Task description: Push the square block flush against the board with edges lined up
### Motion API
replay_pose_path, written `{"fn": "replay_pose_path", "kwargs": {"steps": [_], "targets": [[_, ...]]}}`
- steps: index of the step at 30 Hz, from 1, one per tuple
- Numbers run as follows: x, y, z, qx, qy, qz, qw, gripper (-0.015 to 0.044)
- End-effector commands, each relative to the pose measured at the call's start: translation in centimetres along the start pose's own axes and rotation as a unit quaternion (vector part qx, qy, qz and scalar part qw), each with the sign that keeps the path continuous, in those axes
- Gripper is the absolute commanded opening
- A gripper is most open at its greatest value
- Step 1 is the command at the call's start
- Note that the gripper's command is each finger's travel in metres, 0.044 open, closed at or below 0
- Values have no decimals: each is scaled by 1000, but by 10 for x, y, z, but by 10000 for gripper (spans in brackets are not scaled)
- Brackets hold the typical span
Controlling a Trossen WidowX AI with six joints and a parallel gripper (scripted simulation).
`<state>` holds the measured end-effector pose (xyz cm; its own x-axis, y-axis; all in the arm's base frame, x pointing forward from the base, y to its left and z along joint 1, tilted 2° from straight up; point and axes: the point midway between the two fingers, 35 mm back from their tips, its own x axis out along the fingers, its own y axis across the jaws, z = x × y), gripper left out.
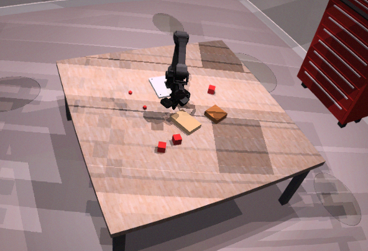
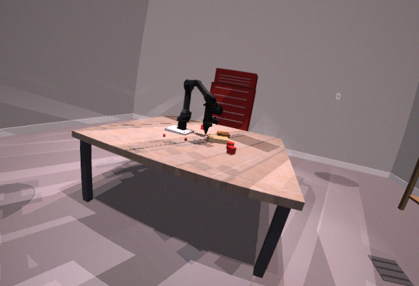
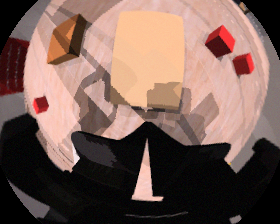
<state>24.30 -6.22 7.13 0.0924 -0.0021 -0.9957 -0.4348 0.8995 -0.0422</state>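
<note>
The pale tan board (image 1: 186,122) (image 2: 217,139) (image 3: 147,56) lies flat near the table's middle. The orange-brown square block (image 1: 215,113) (image 2: 223,134) (image 3: 66,39) lies to its right in the top view, turned at an angle, with a gap between it and the board. My gripper (image 1: 173,107) (image 2: 205,134) (image 3: 148,137) is shut and empty. It is low over the table, just at the board's near end on the arm's side. In the wrist view the board lies straight ahead of the fingertips and the block is up at the left.
Red cubes lie around: one (image 1: 211,89) behind the block, two (image 1: 176,138) (image 1: 161,146) in front of the board. Two small red balls (image 1: 130,92) (image 1: 144,107) lie left of the arm. The arm's white base plate (image 1: 159,87) is behind. A red tool cabinet (image 1: 339,53) stands off the table.
</note>
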Motion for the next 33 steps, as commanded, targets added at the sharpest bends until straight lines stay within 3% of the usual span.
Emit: {"fn": "replay_pose_path", "kwargs": {"steps": [1,33], "targets": [[34,6,-7,-5,11,10,1000,0],[33,5,35,-5,9,10,1000,0]]}}
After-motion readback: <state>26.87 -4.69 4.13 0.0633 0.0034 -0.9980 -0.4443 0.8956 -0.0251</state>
